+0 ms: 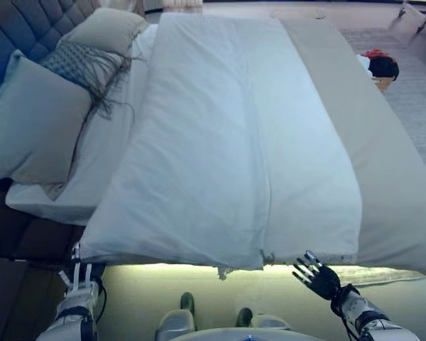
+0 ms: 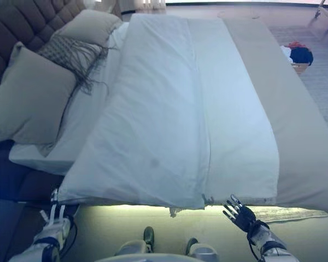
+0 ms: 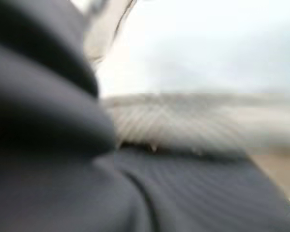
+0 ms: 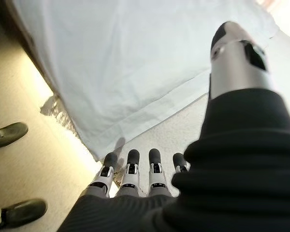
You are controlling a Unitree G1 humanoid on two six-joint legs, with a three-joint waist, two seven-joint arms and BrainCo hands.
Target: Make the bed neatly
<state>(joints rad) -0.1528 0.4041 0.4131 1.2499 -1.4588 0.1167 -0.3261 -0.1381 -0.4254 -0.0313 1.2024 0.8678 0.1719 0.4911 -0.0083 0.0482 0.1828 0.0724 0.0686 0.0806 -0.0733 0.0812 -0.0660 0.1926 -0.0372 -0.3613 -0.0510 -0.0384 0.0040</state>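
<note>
A white duvet (image 1: 199, 156) lies folded lengthwise along the middle of the bed, and its near edge hangs over the bedside in front of me. A beige bedspread (image 1: 373, 156) shows bare to its right. Two grey-green pillows (image 1: 35, 128) (image 1: 106, 30) and a fringed throw (image 1: 85, 67) lie at the head end on the left. My left hand (image 1: 79, 283) is low at the duvet's near left corner with its fingers straight up. My right hand (image 1: 318, 277) is open with spread fingers just below the duvet's near right corner, also in the right wrist view (image 4: 135, 169).
A dark tufted headboard (image 1: 21, 28) stands at the upper left. A basket of red and dark clothes (image 1: 380, 67) sits on a grey rug beyond the bed's far right side. A lit strip runs under the bed's near edge above the beige floor.
</note>
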